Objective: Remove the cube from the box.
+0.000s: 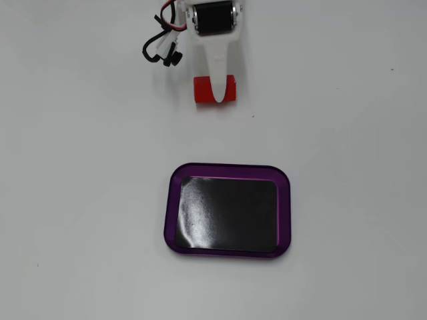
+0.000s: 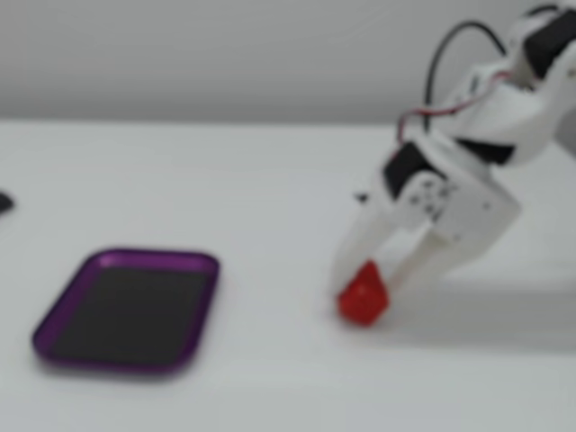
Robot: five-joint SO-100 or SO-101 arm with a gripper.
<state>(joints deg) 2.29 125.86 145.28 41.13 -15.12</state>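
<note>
The red cube [image 1: 202,91] lies on the white table outside the box, near the top of a fixed view. In the other fixed view the cube [image 2: 363,299] rests tilted on the table between the fingertips. My gripper [image 1: 217,93] reaches down over it, with one white finger crossing its middle. The gripper [image 2: 367,286] straddles the cube with a finger on each side and looks closed on it. The purple-rimmed box [image 1: 229,171] with its shiny black floor stands empty below the cube, well apart from it. It also shows at the lower left [image 2: 153,257].
Black and red cables [image 1: 160,43] hang beside the arm's motor at the top. A dark object [image 2: 3,202] shows at the left edge of the table. White table surface surrounds the box on all sides.
</note>
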